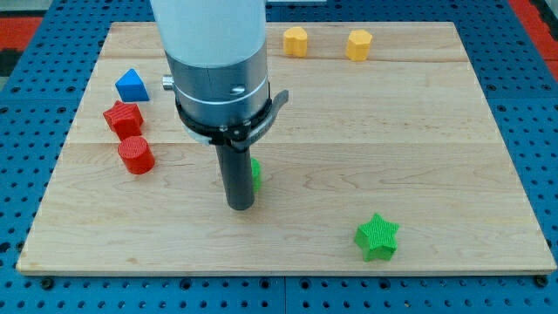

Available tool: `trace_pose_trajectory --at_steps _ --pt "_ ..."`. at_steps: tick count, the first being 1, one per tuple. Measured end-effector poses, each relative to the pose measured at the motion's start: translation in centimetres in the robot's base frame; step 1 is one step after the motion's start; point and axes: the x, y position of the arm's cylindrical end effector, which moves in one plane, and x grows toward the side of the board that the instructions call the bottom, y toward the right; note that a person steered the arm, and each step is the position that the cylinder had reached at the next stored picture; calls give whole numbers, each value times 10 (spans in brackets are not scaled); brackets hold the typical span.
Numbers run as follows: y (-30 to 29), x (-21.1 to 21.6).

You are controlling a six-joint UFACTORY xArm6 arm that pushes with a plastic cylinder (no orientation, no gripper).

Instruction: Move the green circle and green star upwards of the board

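The green star point(377, 236) lies on the wooden board point(418, 131) near the view's bottom right. The green circle point(256, 172) is mostly hidden behind my rod; only a sliver shows at the rod's right side. My tip point(240, 207) rests on the board just below and left of that green sliver, touching or almost touching it. The green star is far to the right of my tip.
A blue triangular block point(132, 85), a red star point(122, 117) and a red cylinder point(136, 155) sit at the view's left. A yellow heart-shaped block and a yellow hexagonal block point(296, 41) point(358, 44) sit near the top edge. The arm's white body covers the upper middle.
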Motion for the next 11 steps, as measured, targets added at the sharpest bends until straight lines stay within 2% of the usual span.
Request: trace_pose_trajectory --at_steps 1,2,3,4,5,6,7,8,10,11 --pt "57 -3" --pt "187 -2" --pt "208 86" --pt "181 81" --pt "144 35" --pt "119 44" --pt "133 89" --pt "59 69" --pt "89 26" --pt "88 18"
